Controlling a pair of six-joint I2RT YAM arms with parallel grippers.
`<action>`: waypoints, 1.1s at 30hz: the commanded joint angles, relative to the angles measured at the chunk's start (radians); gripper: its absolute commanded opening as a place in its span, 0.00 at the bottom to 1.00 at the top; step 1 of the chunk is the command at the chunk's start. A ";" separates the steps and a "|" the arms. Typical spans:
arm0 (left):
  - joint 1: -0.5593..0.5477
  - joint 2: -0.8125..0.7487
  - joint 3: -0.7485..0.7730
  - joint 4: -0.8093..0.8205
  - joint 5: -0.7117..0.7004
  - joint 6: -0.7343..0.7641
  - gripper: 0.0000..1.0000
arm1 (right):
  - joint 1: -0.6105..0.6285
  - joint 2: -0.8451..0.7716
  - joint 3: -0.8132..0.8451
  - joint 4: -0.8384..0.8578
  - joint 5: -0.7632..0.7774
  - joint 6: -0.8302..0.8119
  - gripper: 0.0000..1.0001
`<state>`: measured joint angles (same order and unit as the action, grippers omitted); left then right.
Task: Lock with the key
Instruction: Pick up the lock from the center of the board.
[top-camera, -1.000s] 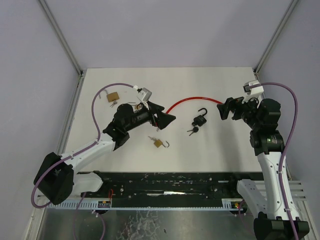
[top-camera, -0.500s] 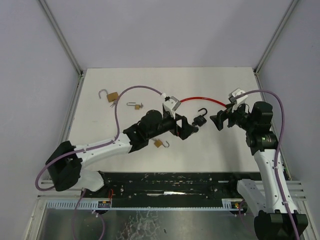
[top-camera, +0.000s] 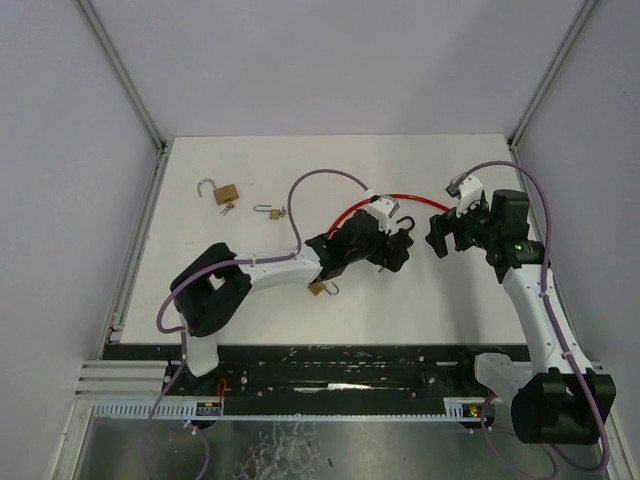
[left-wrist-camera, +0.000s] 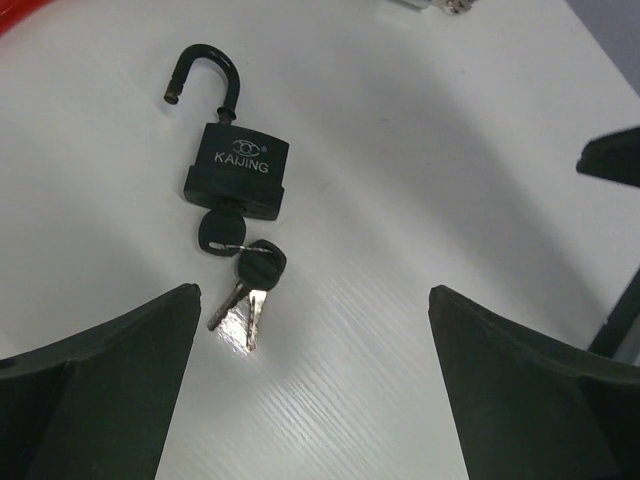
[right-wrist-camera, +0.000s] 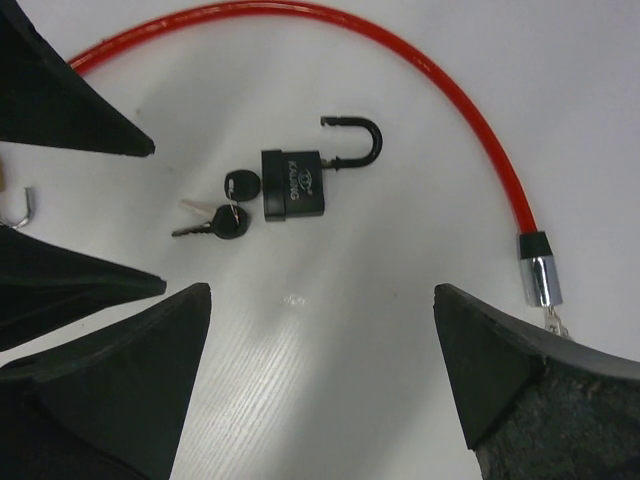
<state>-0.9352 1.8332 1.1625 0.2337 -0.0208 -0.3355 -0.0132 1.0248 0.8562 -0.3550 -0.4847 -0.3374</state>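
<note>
Two grippers, the left gripper and the right gripper, were held wide open with nothing grasped, both aimed at the black rectangular metal padlock, which was seen lying flat near the middle of the white worktop. Its shackle was seen unlatched, and a black-headed key appeared to be seated in its keyhole, so the locking was judged not yet begun.

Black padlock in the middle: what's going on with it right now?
Neither arm has it. The black padlock lies flat with its shackle open and a key in its keyhole, spare keys on the ring beside it. The left gripper and the right gripper hover over it from opposite sides, jaws wide open, holding nothing. The red cable curves past it, not through the shackle. Locking is not yet done.
</note>
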 joint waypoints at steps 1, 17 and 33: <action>0.005 0.075 0.137 -0.136 -0.092 0.002 0.95 | 0.005 0.031 0.065 -0.033 0.082 -0.024 0.99; 0.098 0.335 0.538 -0.442 0.059 0.031 0.94 | -0.045 0.031 0.088 -0.055 0.100 0.011 1.00; 0.119 0.434 0.598 -0.431 0.162 0.040 0.86 | -0.051 0.076 0.117 -0.085 0.021 0.049 0.99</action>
<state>-0.8181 2.2520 1.7660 -0.2451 0.1085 -0.3149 -0.0601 1.0840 0.9173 -0.4351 -0.4149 -0.3092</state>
